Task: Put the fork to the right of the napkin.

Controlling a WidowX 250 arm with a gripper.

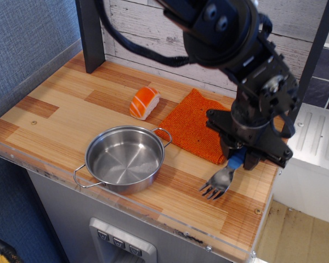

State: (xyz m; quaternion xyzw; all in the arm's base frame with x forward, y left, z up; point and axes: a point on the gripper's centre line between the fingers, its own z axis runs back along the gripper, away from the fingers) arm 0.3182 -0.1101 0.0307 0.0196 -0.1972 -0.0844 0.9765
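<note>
The fork [222, 178] has a blue handle and a silver tined head. It hangs tilted, tines down and left, just over the wooden top at the front right. My black gripper [238, 157] is shut on its blue handle. The orange knitted napkin [194, 125] lies flat to the left of the fork; my arm covers its right part.
A steel pot [125, 158] stands at the front middle. An orange-and-white sushi piece [144, 102] lies behind it. A black post [90, 34] stands at the back left. The table's right edge [274, 186] is close to the fork.
</note>
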